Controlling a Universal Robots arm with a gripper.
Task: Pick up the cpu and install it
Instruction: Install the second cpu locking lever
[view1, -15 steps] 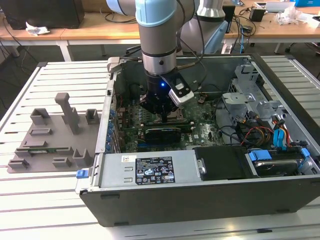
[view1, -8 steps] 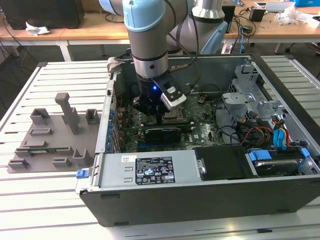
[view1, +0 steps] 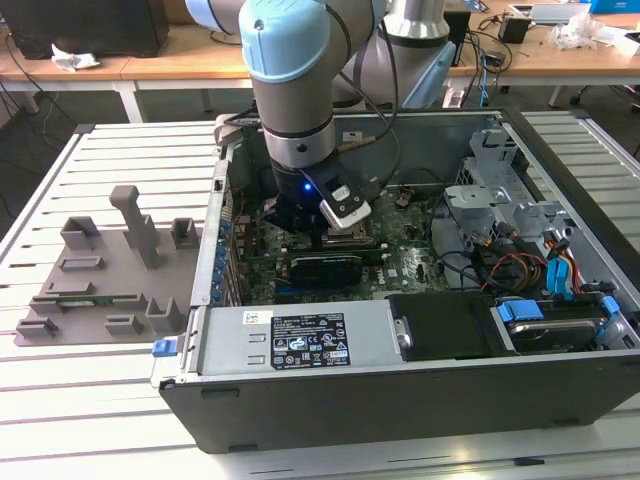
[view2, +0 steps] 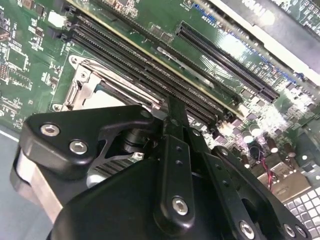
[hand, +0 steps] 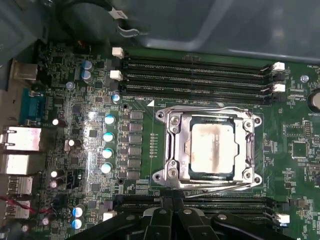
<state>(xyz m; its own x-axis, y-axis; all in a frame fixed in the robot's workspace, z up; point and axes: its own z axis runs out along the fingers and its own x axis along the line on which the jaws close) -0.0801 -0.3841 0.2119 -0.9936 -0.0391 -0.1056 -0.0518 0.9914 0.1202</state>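
Note:
The cpu (hand: 210, 148), a pale silver square chip, lies flat inside the metal-framed socket (hand: 172, 145) on the green motherboard. In the first wrist view my gripper (hand: 172, 194) hovers just off the socket's edge, its black fingers drawn together with nothing between them. The second wrist view has the gripper (view2: 176, 112) over the memory slots beside the socket (view2: 82, 85), where a pale patch of the cpu (view2: 102, 100) peeks out. In the exterior view the arm reaches down into the open computer case (view1: 560, 170), the gripper (view1: 310, 235) low over the board.
Long black memory slots (hand: 200, 70) run on two sides of the socket. A dark expansion card (view1: 325, 265), a power supply (view1: 300, 345) and coloured cables (view1: 520, 270) crowd the case. Grey fixture blocks (view1: 110, 270) stand on the slatted table at the exterior view's left.

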